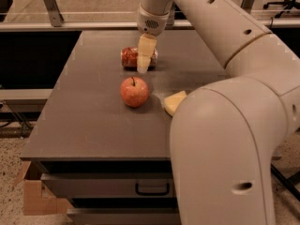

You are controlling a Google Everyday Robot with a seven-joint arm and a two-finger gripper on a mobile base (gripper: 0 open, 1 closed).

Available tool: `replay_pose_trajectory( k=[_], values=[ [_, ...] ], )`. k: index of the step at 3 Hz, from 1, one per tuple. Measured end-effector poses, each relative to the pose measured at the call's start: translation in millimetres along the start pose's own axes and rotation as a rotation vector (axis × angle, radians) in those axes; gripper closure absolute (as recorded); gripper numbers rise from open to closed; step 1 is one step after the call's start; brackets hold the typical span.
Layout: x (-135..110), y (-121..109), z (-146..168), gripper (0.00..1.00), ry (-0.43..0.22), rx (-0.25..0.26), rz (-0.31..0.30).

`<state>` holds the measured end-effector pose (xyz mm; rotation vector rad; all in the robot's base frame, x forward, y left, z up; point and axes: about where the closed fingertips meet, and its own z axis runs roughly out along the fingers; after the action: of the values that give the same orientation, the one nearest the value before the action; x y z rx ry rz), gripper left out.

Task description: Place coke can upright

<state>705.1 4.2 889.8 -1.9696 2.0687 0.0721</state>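
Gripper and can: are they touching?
Cannot tell. In the camera view the gripper overlaps the lying can, but nothing there shows contact or a gap.

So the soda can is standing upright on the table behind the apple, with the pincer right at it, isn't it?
Not quite. The camera view shows the coke can lying on its side, not upright. The rest holds: it is on the table behind the apple, with the pincer right at it.

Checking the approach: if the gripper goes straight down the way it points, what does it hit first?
Probably the coke can, lying on its side under the gripper; depth is unclear, so it could instead touch the table just in front.
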Motion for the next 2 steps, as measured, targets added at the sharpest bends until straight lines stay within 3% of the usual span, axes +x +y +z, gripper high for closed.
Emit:
replay_pose_trajectory(
  k=[2],
  values=[
    [-21, -29, 55, 0.0, 0.012, -0.031, -0.035]
  ],
)
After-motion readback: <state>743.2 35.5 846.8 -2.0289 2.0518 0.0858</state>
